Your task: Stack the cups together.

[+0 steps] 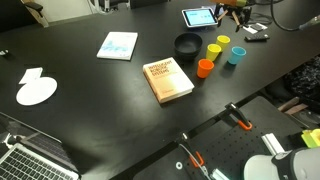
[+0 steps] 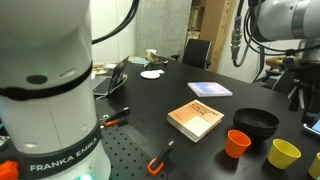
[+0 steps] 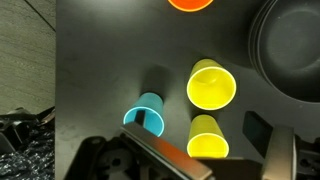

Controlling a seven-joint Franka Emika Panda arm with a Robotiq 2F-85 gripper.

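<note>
Four small cups stand upright on the black table. In the wrist view I see the teal cup (image 3: 146,115), two yellow cups (image 3: 211,85) (image 3: 207,137) and the orange cup (image 3: 190,4) at the top edge. An exterior view shows orange (image 1: 205,68), yellow (image 1: 214,49) (image 1: 223,41) and teal (image 1: 236,55) beside each other. My gripper (image 3: 213,160) is open and empty. It hangs above the cups, with the nearer yellow cup below and between its fingers. It also shows in the exterior views (image 1: 238,12) (image 2: 298,92).
A black bowl (image 1: 187,45) (image 3: 290,50) sits next to the cups. A brown book (image 1: 169,79), a blue-white booklet (image 1: 118,45), a white sheet (image 1: 36,91) and a tablet (image 1: 199,17) lie on the table. A laptop (image 1: 30,158) is at the near corner.
</note>
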